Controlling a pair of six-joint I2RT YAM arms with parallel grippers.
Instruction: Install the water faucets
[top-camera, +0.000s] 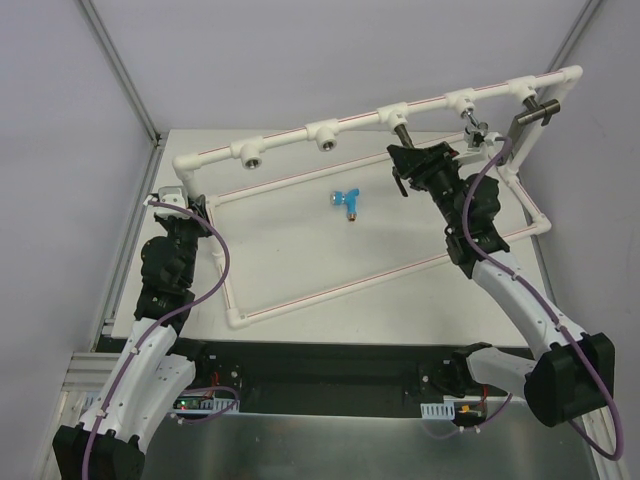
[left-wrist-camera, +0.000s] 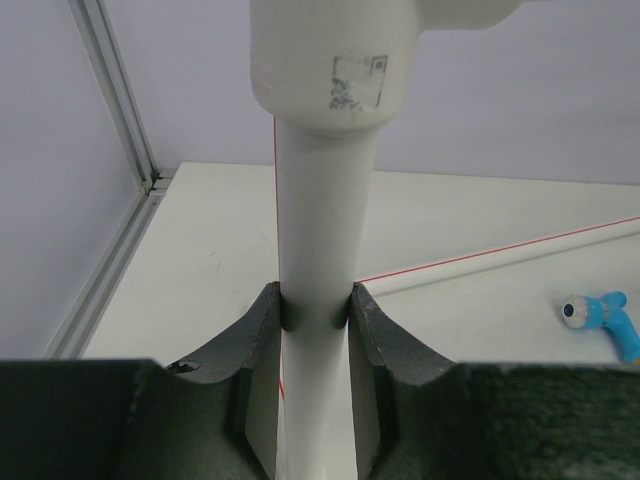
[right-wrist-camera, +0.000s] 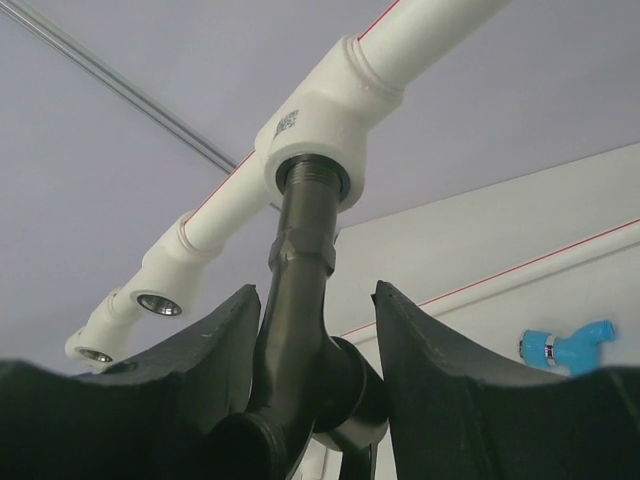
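My right tool (right-wrist-camera: 315, 290) stands with its black jaws parted around the dark grey faucet (right-wrist-camera: 305, 255), a clear gap showing on one side, so I judge it grips nothing. The faucet hangs by its own thread in the white tee fitting (right-wrist-camera: 320, 125). A few turns of thread show below the socket rim, which suggests it is seated but perhaps not fully tightened. My left tool (left-wrist-camera: 315, 300) is clamped on the upright pipe (left-wrist-camera: 315, 200) at the frame's left corner, its curved dark pads pinching the smooth round tube. I take that as a brace against the frame twisting while the other arm screws. The white pipe frame (top-camera: 285, 140) is glossy plastic with thin red stripes, and two round, metal-lined sockets (right-wrist-camera: 160, 303) gape unfilled along its rail. The blue-handled faucet (top-camera: 348, 201) lies on its side on the matte pale worktop (top-camera: 290, 250), inside the frame, well apart from both tools.
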